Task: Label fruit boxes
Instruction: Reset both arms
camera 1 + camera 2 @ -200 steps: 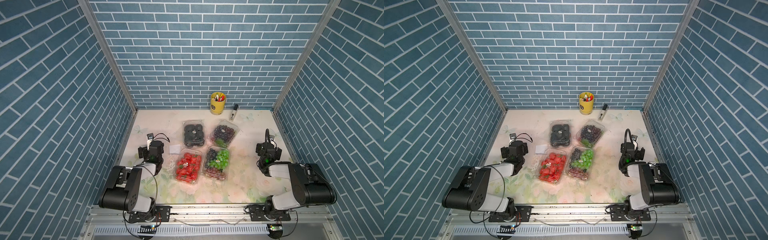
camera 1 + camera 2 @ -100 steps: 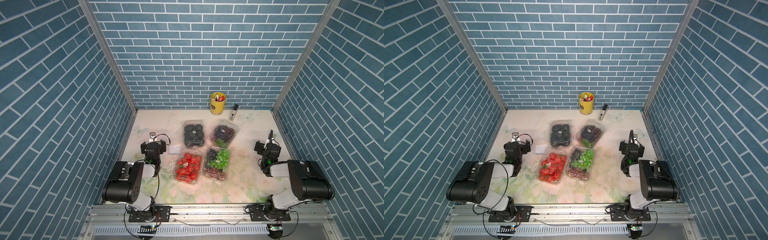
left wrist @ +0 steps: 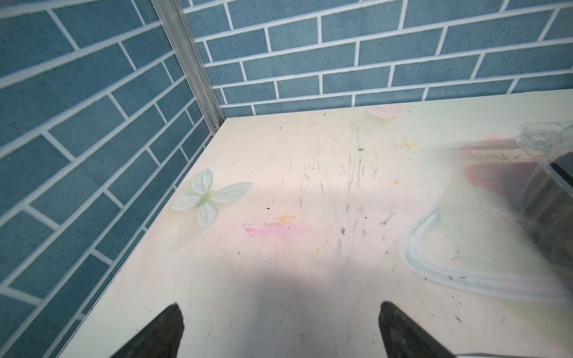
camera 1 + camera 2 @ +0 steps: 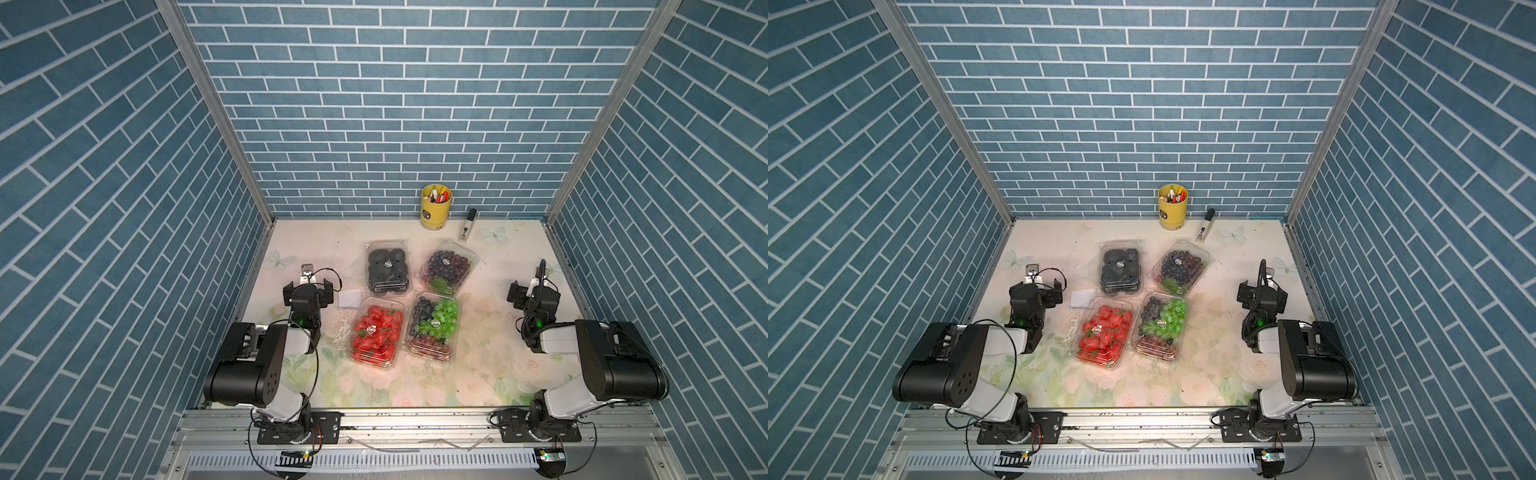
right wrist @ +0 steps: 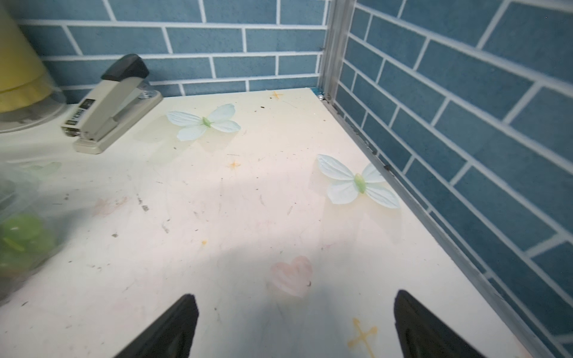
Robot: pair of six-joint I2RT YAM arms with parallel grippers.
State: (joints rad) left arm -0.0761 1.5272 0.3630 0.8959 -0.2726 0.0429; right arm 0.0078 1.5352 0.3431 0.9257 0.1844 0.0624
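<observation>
Four clear plastic clamshell fruit boxes (image 4: 382, 320) sit bunched two-by-two mid-table, each lid already showing a small round sticker (image 4: 371, 331), so labelling looks about done. Both left gripper (image 3: 279, 325) and right gripper (image 5: 294, 319) have jaws spread wide, holding nothing, parked either side to stay clear.

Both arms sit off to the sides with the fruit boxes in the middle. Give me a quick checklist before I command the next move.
1. Left gripper open and empty: ok.
2. Right gripper open and empty: ok.
3. Both arms clear of the boxes: ok.
4. A small round sticker shows on every lid: clear plastic punnet of black berries, clear plastic punnet of purple grapes, clear plastic punnet of mixed grapes, clear plastic punnet of red strawberries: ok.
5. Lids fully snapped shut: cannot tell.
6. Flat white sticker sheet lies between the strawberry punnet and the left gripper: ok. Stickers left on it: cannot tell.
</observation>
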